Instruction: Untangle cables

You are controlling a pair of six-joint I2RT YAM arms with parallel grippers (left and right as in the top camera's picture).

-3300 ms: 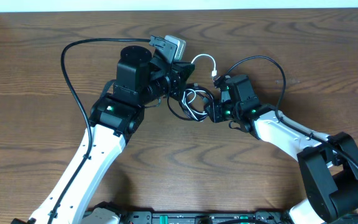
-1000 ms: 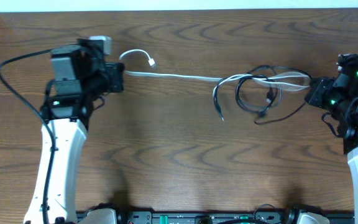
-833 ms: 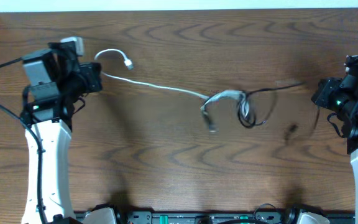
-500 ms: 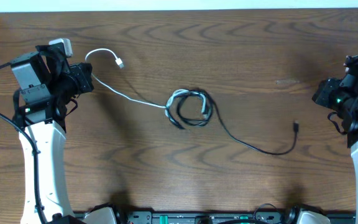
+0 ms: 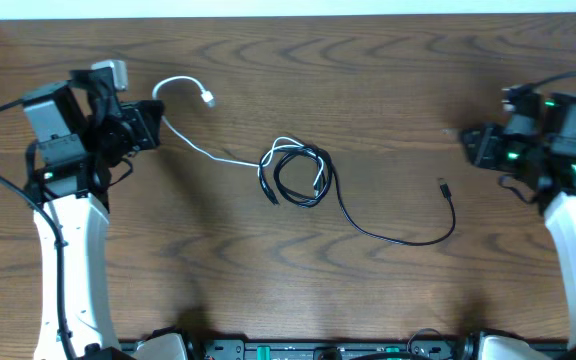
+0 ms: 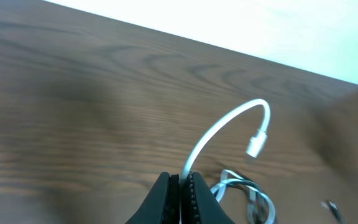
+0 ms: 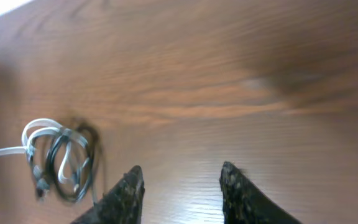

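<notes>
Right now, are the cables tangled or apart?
Tangled: the white cable and the black cable coil together in one clump; only their ends trail free.

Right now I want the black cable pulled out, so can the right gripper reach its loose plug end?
Probably yes: the right gripper is open and empty, and the plug end lies on bare table close by, clear of the tangle, nothing between them.

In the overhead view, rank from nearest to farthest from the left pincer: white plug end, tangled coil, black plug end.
1. white plug end, just right of the left pincer.
2. tangled coil, in the middle.
3. black plug end, toward the right side.
</notes>
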